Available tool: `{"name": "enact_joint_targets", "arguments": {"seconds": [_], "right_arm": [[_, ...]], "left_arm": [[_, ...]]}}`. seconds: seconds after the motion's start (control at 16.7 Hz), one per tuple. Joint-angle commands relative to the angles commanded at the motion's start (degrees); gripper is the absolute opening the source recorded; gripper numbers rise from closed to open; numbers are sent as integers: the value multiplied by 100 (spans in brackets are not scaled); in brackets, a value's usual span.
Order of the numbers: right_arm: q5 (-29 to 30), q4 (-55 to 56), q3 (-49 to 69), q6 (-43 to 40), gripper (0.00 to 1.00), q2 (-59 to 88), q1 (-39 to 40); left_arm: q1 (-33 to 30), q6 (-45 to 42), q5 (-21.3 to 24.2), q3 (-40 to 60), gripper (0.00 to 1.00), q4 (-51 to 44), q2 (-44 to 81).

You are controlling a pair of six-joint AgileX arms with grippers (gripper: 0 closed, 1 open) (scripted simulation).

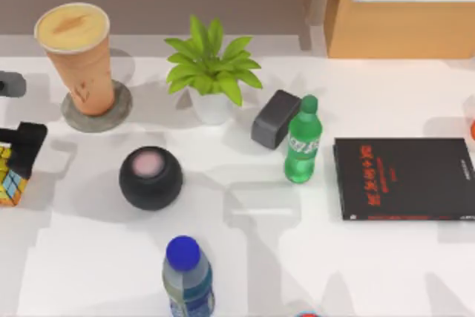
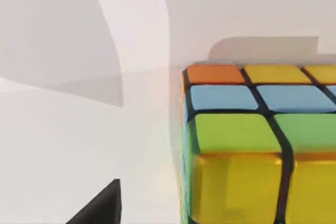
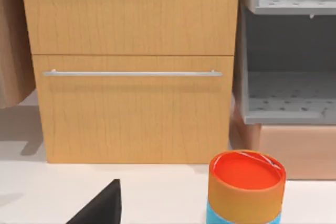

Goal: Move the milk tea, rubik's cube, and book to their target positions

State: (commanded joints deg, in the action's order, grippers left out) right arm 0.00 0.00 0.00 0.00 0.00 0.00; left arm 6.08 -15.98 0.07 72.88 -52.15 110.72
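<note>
The left tool (image 1: 21, 155) sits at the surface's (image 1: 245, 250) nine o'clock edge, near but not holding the rubik's cube (image 1: 10, 176); the left wrist view shows the cube (image 2: 257, 145) close up, with orange, blue, green and yellow squares. The cube rests on the surface. The milk tea (image 1: 76, 53) stands upright on a grey coaster (image 1: 96, 109) at about ten o'clock. Near centre: a potted plant (image 1: 210, 72), a black round speaker (image 1: 151, 177), a dark grey box (image 1: 274, 119) touching or just beside a green bottle (image 1: 302, 142). A black book with red lettering (image 1: 404, 178) lies at three o'clock; a blue-capped bottle (image 1: 187, 280) at six. The right wrist view faces a wooden drawer cabinet (image 3: 131, 66) and an orange-topped can (image 3: 245, 187); the right tool's state I cannot tell.
</note>
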Motion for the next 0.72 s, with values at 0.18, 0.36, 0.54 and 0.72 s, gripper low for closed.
{"name": "enact_joint_targets", "arguments": {"seconds": [0.18, 0.36, 0.54, 0.72], "right_arm": [[0, 0, 0, 0, 100, 0, 0], [0, 0, 0, 0, 100, 0, 0], [0, 0, 0, 0, 100, 0, 0], [0, 0, 0, 0, 100, 0, 0]], "left_arm": [[0, 0, 0, -9, 100, 12, 5], [0, 0, 0, -9, 85, 12, 5], [0, 0, 0, -9, 62, 12, 5], [0, 0, 0, -9, 40, 12, 5]]}}
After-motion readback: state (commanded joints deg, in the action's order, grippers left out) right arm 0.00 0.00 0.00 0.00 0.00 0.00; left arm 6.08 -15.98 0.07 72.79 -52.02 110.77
